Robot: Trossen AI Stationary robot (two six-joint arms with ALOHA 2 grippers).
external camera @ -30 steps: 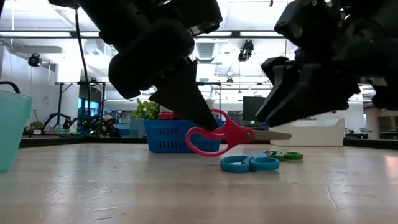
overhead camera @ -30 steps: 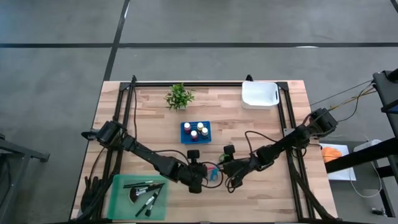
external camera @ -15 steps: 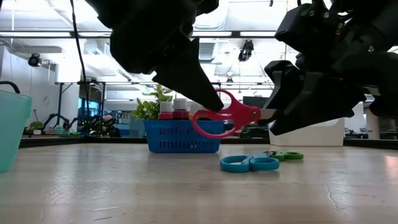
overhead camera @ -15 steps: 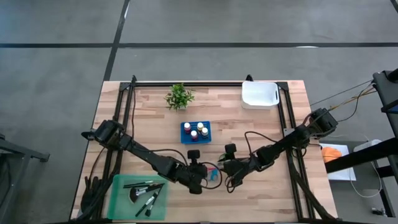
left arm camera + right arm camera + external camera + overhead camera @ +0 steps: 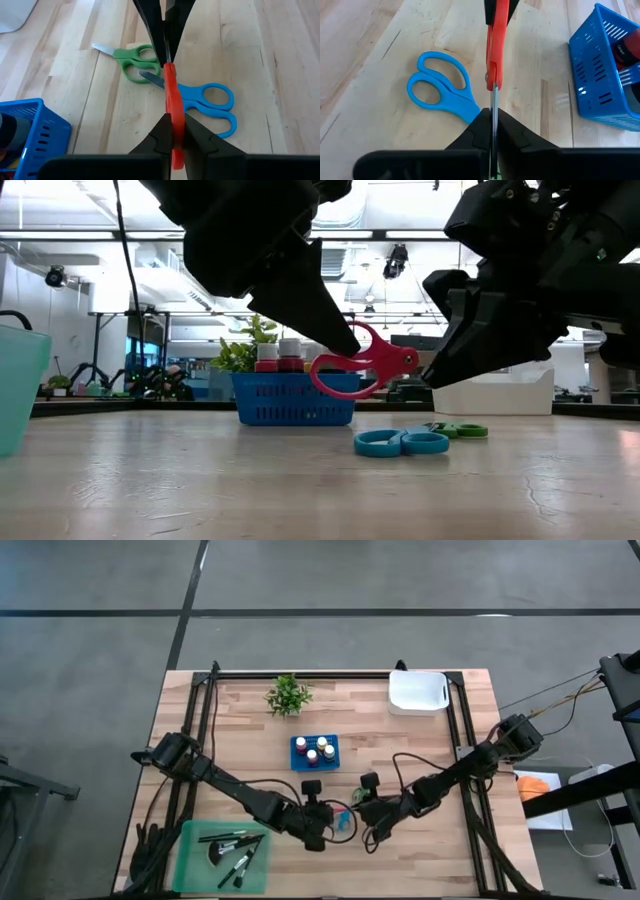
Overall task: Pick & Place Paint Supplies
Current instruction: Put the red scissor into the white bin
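Observation:
The red-handled scissors (image 5: 365,364) hang in the air above the table's near middle, held at both ends. My left gripper (image 5: 172,131) is shut on their handle end, and my right gripper (image 5: 492,131) is shut on their blade end. The two grippers face each other, left (image 5: 330,821) and right (image 5: 362,812). Under them the blue-handled scissors (image 5: 210,104) and the green-handled scissors (image 5: 133,62) lie flat on the wood, the blue pair's blade tip at the green pair's handle loops. My left gripper pinches the red handle loops (image 5: 171,107) between its two fingers, edge-on, slanting down from the table's left. The scissors are lifted clear and lie about level. My right gripper pinches the steel blades (image 5: 493,102) between its two fingers, near their free end, slanting down from the table's right, along the blades.
A blue basket (image 5: 315,751) with paint bottles stands just beyond the grippers. A green tray (image 5: 222,855) with brushes sits at the near left, a potted plant (image 5: 288,695) at the far middle, and a white tray (image 5: 417,692) at the far right.
My left gripper has risen a little with the red scissors, whose blade end has come up to about level. My right gripper has shut on the blades, which earlier stuck out free in front of it.

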